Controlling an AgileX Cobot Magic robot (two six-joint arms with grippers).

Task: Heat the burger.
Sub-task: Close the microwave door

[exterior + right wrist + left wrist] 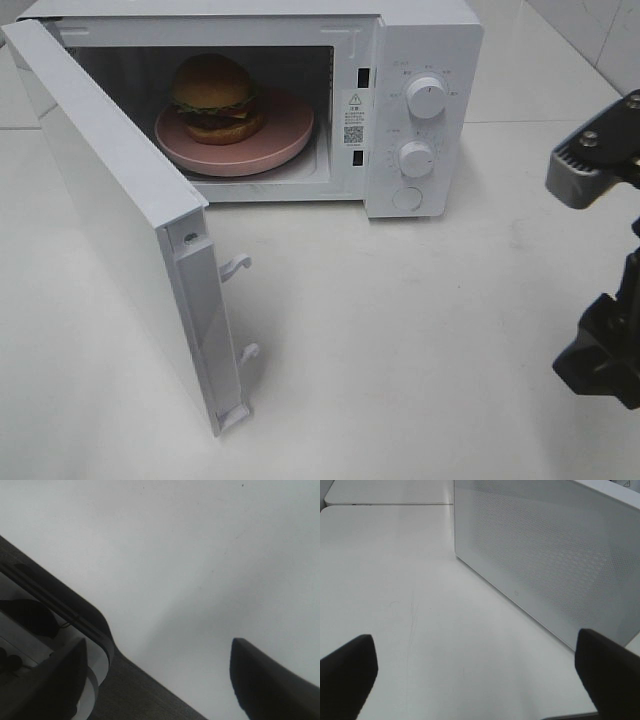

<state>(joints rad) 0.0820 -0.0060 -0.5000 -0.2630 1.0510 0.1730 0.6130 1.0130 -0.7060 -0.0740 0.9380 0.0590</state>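
Observation:
The burger [215, 95], with its golden-brown bun, green lettuce and dark patty, sits on a pink round plate [280, 135] inside the open white microwave [425, 45]. The microwave door [130, 220] is swung wide open toward the front left. In the left wrist view my left gripper [477, 680] is open and empty, low over the table, facing the door's outer face [545, 555]. In the right wrist view my right gripper [160, 690] is open and empty over the white table. The right arm [600, 340] stands at the far right, well away from the microwave.
The microwave's panel has two knobs [427, 97] [416, 158] and a round button [407, 198]. The door's latch hooks [237, 266] stick out from its free edge. The white table [400, 340] spreads in front. The table's dark edge [125, 680] lies beside my right gripper.

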